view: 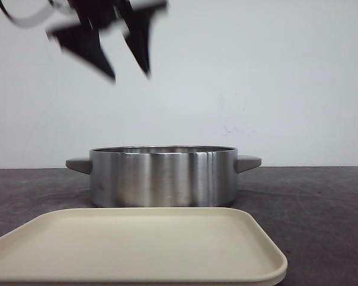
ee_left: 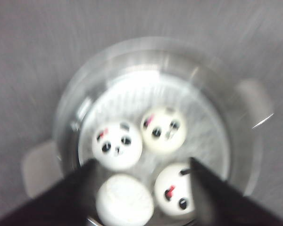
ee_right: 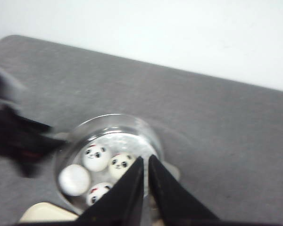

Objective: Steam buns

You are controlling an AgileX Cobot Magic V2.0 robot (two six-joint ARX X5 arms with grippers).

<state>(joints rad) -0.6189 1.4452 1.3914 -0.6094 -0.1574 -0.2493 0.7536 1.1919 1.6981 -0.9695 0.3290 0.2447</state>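
Now all four buns point(ee_left: 117, 145) sit inside the steel pot point(view: 163, 177) on the counter point(view: 322, 202), behind the cream tray point(view: 137, 245). Above it, the left gripper point(view: 131, 71) hangs with fingers apart, holding nothing; the right gripper point(ee_right: 146, 162) is nearly closed, empty.

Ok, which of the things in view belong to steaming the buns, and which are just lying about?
Part of the job:
- buns, four, all in the pot
- steel pot
- left gripper, open above the pot
- right gripper, nearly closed, empty

Just lying about:
- beige tray, bare, in front of the pot
- dark table
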